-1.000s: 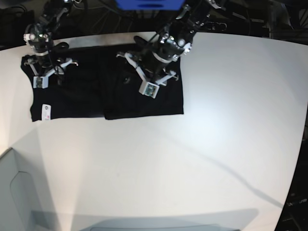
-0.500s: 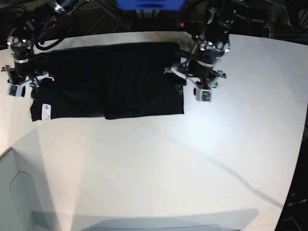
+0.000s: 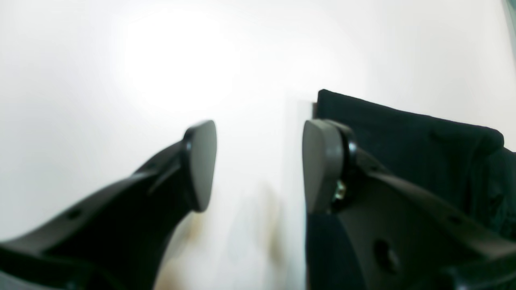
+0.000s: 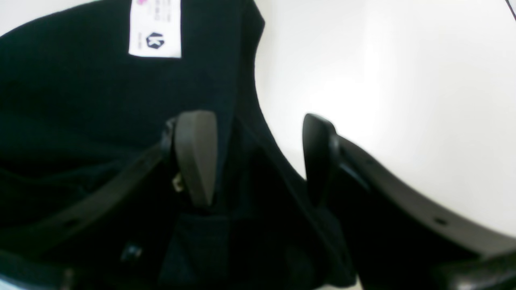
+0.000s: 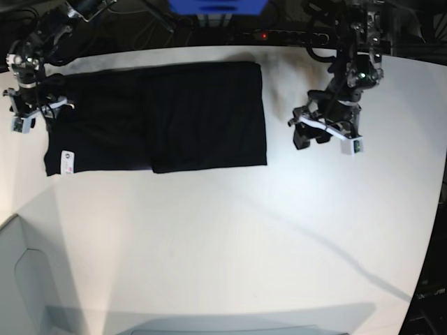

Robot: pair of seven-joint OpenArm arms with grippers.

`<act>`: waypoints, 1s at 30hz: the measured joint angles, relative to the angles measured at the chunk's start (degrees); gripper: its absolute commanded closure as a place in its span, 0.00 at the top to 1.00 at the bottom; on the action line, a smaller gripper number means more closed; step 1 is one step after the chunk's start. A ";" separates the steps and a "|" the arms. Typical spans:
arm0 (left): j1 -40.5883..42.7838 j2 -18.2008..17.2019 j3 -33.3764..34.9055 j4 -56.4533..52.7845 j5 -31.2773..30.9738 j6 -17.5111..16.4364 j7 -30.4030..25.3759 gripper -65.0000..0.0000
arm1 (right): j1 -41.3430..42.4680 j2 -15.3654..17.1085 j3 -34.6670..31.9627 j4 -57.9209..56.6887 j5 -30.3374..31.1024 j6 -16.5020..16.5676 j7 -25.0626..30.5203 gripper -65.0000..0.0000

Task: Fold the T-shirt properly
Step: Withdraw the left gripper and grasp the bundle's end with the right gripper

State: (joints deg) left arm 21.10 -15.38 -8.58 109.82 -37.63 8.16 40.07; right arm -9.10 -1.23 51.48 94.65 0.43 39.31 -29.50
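Observation:
The black T-shirt (image 5: 174,115) lies flat on the white table (image 5: 230,237) as a folded rectangle, plain side up, with its white label (image 5: 67,162) at the near left corner; no print shows. My right gripper (image 5: 35,105) is open at the shirt's left edge. In the right wrist view the gripper (image 4: 258,157) straddles that edge of the shirt (image 4: 80,100), below the label (image 4: 155,30). My left gripper (image 5: 312,134) is open and empty over bare table, right of the shirt. In the left wrist view the gripper (image 3: 260,165) has the shirt (image 3: 403,133) to its right.
A blue object (image 5: 216,5) and dark cables sit behind the table's far edge. A grey panel (image 5: 21,279) stands at the near left corner. The table (image 3: 121,80) is white and glossy.
Both grippers moved outward from over the shirt. The left gripper went right, off the shirt's right edge onto bare table. The right gripper went to the left edge and stays there.

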 measured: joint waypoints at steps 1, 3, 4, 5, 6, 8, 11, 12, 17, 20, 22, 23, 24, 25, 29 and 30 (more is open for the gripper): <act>0.00 0.02 0.00 0.00 0.00 0.00 0.00 0.51 | 0.02 0.02 0.00 0.00 0.04 0.02 0.00 0.53; 0.00 0.00 0.00 0.00 0.00 0.00 0.00 0.51 | 0.00 0.02 0.00 0.00 3.02 0.02 -1.09 0.55; 0.00 0.02 0.02 0.00 0.02 0.00 0.00 0.51 | -0.02 0.07 -0.02 0.00 4.85 0.00 -2.54 0.57; 0.00 0.02 0.11 0.00 0.02 0.00 0.00 0.51 | -0.07 0.15 -0.04 0.00 6.43 0.02 -4.24 0.59; 0.00 0.02 0.11 0.00 0.00 0.00 0.00 0.51 | -0.15 0.55 -0.17 0.00 7.28 0.04 -5.84 0.62; 0.00 0.04 0.11 0.00 0.00 0.00 0.00 0.51 | -0.13 1.62 -0.59 -0.09 7.37 0.02 -8.37 0.66; 0.02 0.07 0.11 0.00 0.02 0.00 0.00 0.51 | -0.15 2.71 -2.93 -0.11 7.32 -0.02 -9.35 0.68; 0.00 0.17 0.11 0.00 0.02 0.00 0.00 0.51 | -0.15 2.93 -4.11 -0.13 7.37 -0.02 -9.53 0.68; 0.15 0.15 0.13 -1.29 0.02 0.00 0.02 0.51 | 0.00 2.95 -5.86 -0.22 7.34 -0.02 -9.55 0.68; 0.13 0.15 0.20 -1.29 0.00 0.00 -0.02 0.51 | 0.11 2.99 -5.86 -0.72 7.50 -0.02 -9.22 0.68; 0.17 0.17 0.22 -1.29 -0.11 0.00 0.02 0.51 | 0.90 3.87 -5.88 -2.80 7.32 0.02 -9.68 0.68; 0.28 0.15 0.22 -1.29 -0.11 0.00 -0.04 0.51 | 1.36 4.59 -5.86 -3.98 7.41 0.02 -9.66 0.68; 0.44 0.15 0.22 -1.29 -0.13 0.00 0.00 0.51 | 1.88 5.53 -5.79 -5.38 7.52 -0.02 -9.25 0.68; 0.55 0.15 0.22 -1.29 -0.09 0.00 0.00 0.51 | 2.16 6.23 -5.70 -6.49 7.54 -0.04 -8.98 0.68; 0.61 0.17 0.22 -1.29 -0.11 0.00 0.00 0.51 | 2.05 7.41 -5.64 -9.49 7.37 -0.02 -8.74 0.68; 0.61 0.17 0.22 -1.29 -0.09 0.00 0.00 0.51 | 1.88 7.39 -5.66 -9.49 7.52 -0.04 -8.61 0.68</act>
State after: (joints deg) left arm 21.71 -15.20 -8.36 108.53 -37.71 8.16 40.07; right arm -7.22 6.15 45.82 85.17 7.94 39.27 -38.11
